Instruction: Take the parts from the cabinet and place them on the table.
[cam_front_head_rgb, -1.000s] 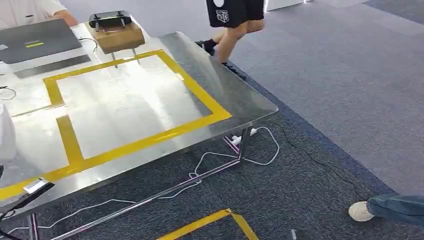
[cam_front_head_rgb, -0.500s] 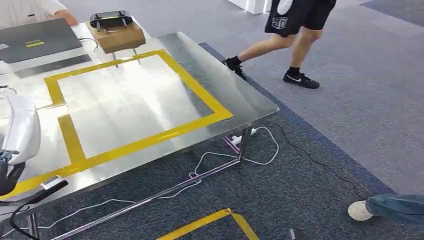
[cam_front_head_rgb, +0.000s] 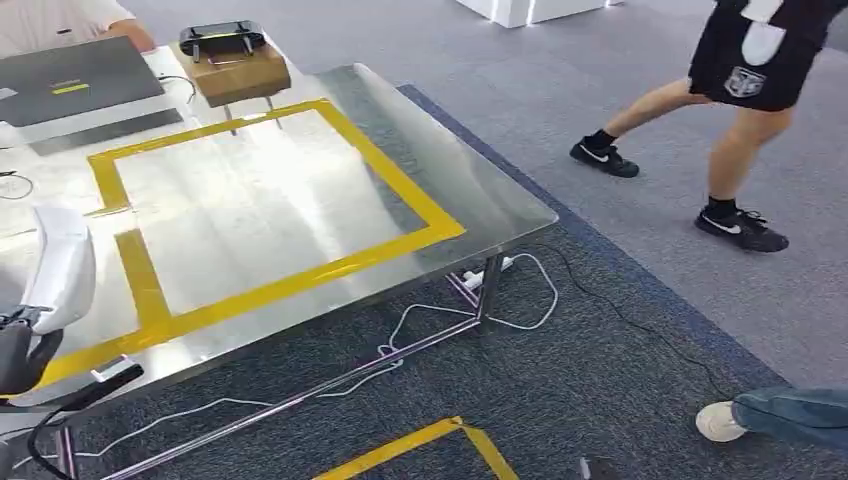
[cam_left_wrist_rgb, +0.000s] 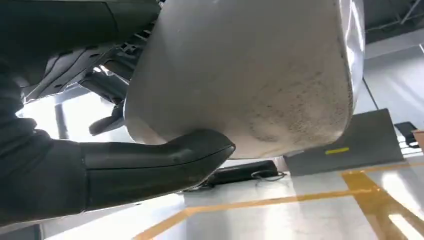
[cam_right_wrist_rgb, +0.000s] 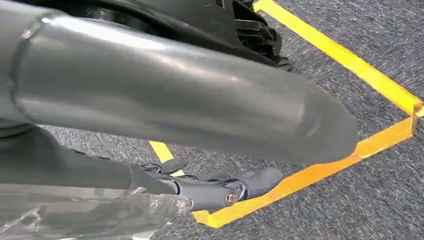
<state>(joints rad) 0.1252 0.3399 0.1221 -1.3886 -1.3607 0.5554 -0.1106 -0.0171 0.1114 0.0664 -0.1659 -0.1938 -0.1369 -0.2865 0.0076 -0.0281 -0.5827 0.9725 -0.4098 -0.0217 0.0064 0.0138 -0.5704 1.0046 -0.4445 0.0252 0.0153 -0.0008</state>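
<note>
**Risk check: part in left hand, table edge close, foot traffic nearby**

You're carrying the white part (cam_front_head_rgb: 58, 262) in the left hand (cam_front_head_rgb: 22, 350), and it's sitting over the table's (cam_front_head_rgb: 480, 195) near-left corner, not yet set down. In the left wrist view the part (cam_left_wrist_rgb: 250, 75) is resting against the thumb (cam_left_wrist_rgb: 155, 162), w/ darker fingers (cam_left_wrist_rgb: 107, 122) curling round the far side. How firm that hold is, you can't tell from here.

The right hand (cam_right_wrist_rgb: 225, 187) is hanging low over the carpet, beside the yellow floor tape (cam_right_wrist_rgb: 310, 172). Its fingers are lying loosely curled, holding nothing as far as I can judge.

Risks, in my judgement:
- The part is hanging near the table's front edge, over the yellow tape outline (cam_front_head_rgb: 140, 290). Release it there and it's likely tipping off onto the floor. Move further inboard before letting go.
- The part is smooth and rounded; it could be slipping in a loose hold. Lower it slowly.
- A black cable (cam_front_head_rgb: 60, 400) is trailing below the left hand at the front edge; snag risk on withdrawal.
- A person (cam_front_head_rgb: 740, 90) is walking past the table's far-right side, and another's shoe (cam_front_head_rgb: 722, 422) is showing near the floor cables (cam_front_head_rgb: 500, 300). Keep arm swings tight.
- A laptop (cam_front_head_rgb: 70, 80) and a box (cam_front_head_rgb: 238, 72) are sitting along the back edge, well apart from the part; no conflict yet.
</note>
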